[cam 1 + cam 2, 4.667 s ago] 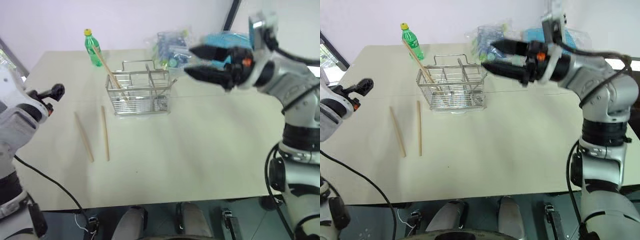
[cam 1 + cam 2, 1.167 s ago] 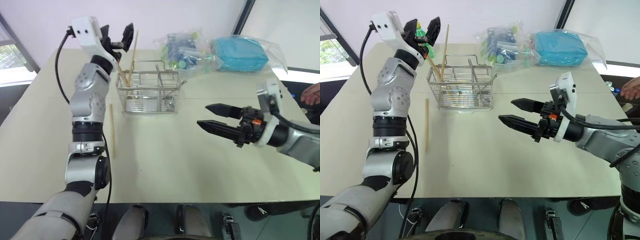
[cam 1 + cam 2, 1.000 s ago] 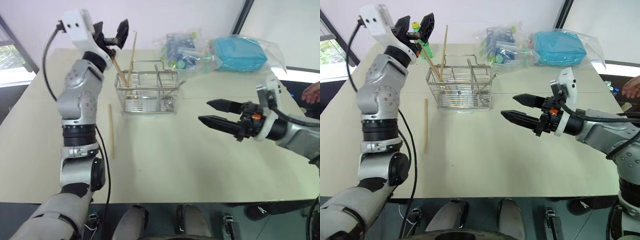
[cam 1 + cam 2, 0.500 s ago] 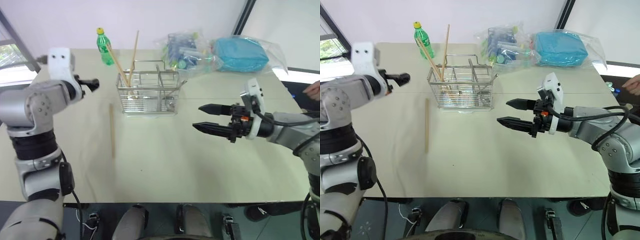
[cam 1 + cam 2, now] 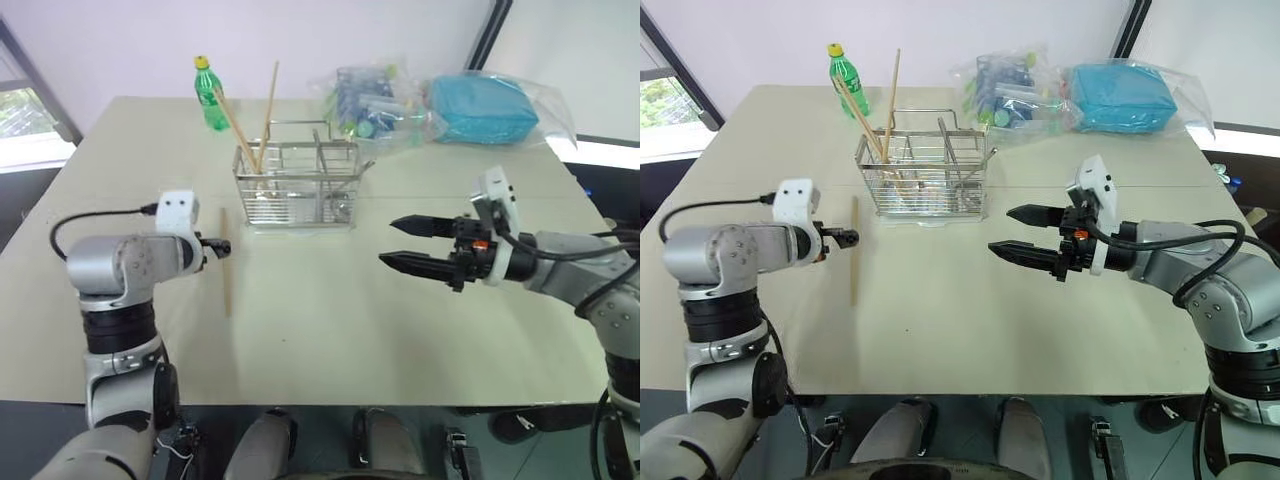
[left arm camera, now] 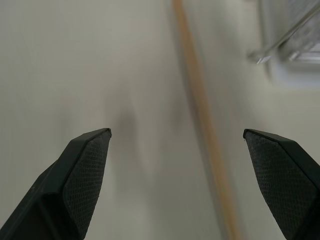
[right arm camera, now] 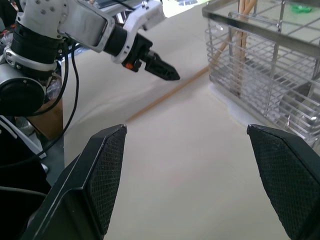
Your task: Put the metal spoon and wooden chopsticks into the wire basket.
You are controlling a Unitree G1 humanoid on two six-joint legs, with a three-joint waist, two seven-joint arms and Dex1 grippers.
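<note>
Left gripper is spread wide, hovering over last chopstick lying flat on table, beside wire basket. You are lowering now: keep stick centred between fingers, pinch near middle. Right gripper is waiting open, empty.

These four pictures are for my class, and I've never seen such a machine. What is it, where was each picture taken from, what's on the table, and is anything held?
It is a two-armed humanoid robot. Two pictures come from its head cameras, looking down over the table; the other two look out from each wrist. On the table stands a wire basket already holding two wooden chopsticks. One chopstick lies flat beside it. Behind are a green bottle and plastic bags. The left gripper hovers by the lying chopstick, jaws open. The right gripper waits, open. Nothing is held.
</note>
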